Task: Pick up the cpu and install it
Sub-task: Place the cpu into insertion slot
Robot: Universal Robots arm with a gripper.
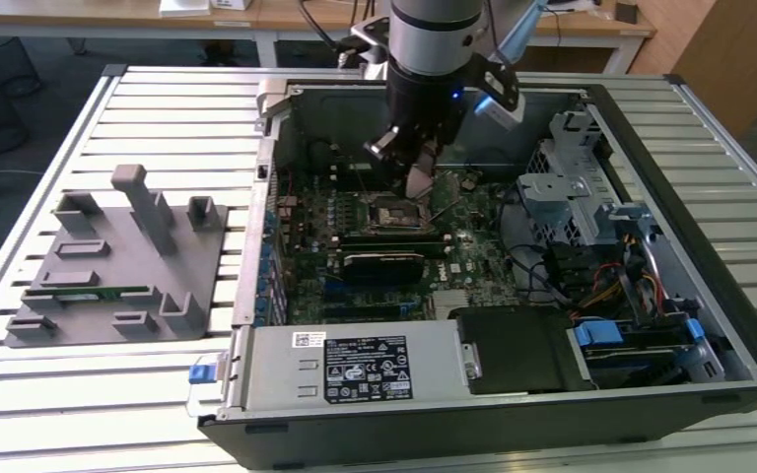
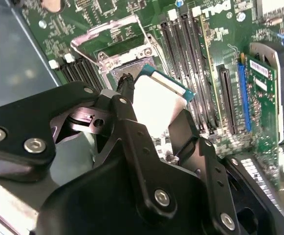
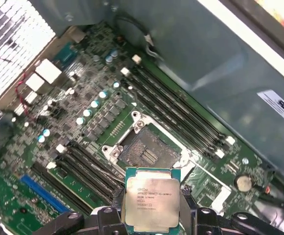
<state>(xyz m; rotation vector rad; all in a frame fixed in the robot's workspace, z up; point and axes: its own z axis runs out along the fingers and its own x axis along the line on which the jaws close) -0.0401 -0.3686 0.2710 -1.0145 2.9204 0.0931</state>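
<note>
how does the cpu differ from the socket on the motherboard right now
The cpu has a pale silvery top with a green rim; the socket is dark inside a metal frame. The cpu is clamped in the gripper, off the motherboard; the socket sits fixed on it, empty. Both are roughly square.

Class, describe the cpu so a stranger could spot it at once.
Find the open computer case, then its green motherboard. Near the empty socket, the end effector holds the cpu: a small flat square, silvery top, green rim, unlike the long dark slots beside it.
</note>
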